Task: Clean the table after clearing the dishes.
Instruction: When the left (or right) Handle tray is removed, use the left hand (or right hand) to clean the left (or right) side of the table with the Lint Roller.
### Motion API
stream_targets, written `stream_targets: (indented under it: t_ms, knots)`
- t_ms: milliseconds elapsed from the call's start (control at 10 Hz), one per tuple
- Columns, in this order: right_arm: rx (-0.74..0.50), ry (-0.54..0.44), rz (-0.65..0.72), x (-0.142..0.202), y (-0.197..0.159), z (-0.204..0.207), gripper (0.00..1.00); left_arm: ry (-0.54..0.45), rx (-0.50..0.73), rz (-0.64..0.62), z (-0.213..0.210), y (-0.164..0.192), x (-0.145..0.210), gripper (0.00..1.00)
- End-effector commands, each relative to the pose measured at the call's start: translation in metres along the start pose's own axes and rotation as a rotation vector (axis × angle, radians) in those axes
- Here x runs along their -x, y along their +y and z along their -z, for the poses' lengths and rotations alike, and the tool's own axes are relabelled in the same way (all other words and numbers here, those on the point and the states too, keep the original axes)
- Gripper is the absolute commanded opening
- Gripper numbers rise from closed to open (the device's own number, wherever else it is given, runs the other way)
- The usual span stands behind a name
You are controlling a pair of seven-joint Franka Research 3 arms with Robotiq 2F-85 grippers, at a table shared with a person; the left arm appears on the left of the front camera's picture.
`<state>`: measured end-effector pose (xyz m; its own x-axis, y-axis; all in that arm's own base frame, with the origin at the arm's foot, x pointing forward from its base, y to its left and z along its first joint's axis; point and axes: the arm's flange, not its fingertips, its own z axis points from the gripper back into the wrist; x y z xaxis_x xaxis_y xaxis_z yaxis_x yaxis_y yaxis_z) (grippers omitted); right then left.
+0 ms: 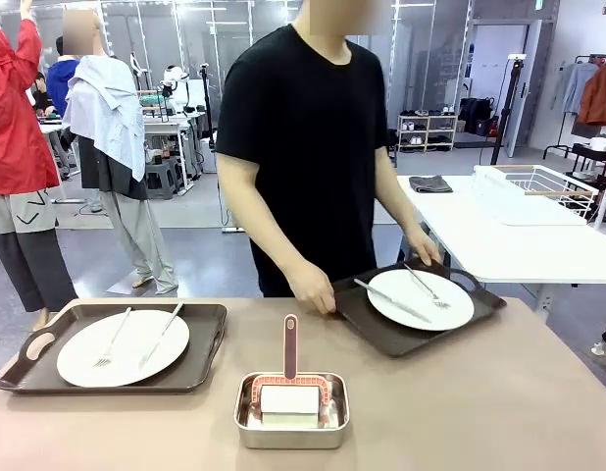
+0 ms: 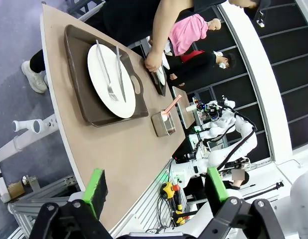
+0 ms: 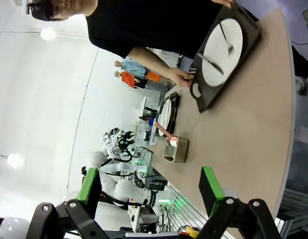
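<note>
Two sets of dishes stand on the beige-brown table [image 1: 460, 392]. The left dark tray [image 1: 200, 368] carries a white plate [image 1: 123, 348] with a fork and a knife. A person in a black shirt grips the edges of the right tray [image 1: 367, 314], which holds a second plate [image 1: 421, 299] with cutlery. My left gripper [image 2: 156, 186] hovers open off the table's near edge, far from the left tray [image 2: 89, 107]. My right gripper [image 3: 150, 185] is open too, well short of the held tray [image 3: 206, 97]. Both grippers hold nothing.
A small steel pan [image 1: 290, 410] with a white block and a pink-handled tool sits at the near middle of the table. A white side table [image 1: 509, 245] with a wire rack [image 1: 538, 186] and a grey cloth stands at the back right.
</note>
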<state>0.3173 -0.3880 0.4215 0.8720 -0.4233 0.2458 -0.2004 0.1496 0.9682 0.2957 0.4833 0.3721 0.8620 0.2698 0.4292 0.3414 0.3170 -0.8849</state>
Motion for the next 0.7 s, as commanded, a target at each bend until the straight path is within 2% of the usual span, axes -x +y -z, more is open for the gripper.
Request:
stream_targets:
  t_ms: [0,600]
  knots:
    - [0.001,-0.009,-0.006,0.001,0.0038,-0.0012,1.0,-0.001,-0.012,0.01,-0.0012,-0.0005,0.0053,1.0]
    - [0.001,-0.009,-0.006,0.001,0.0038,-0.0012,1.0,-0.001,-0.012,0.01,-0.0012,-0.0005,0.0053,1.0]
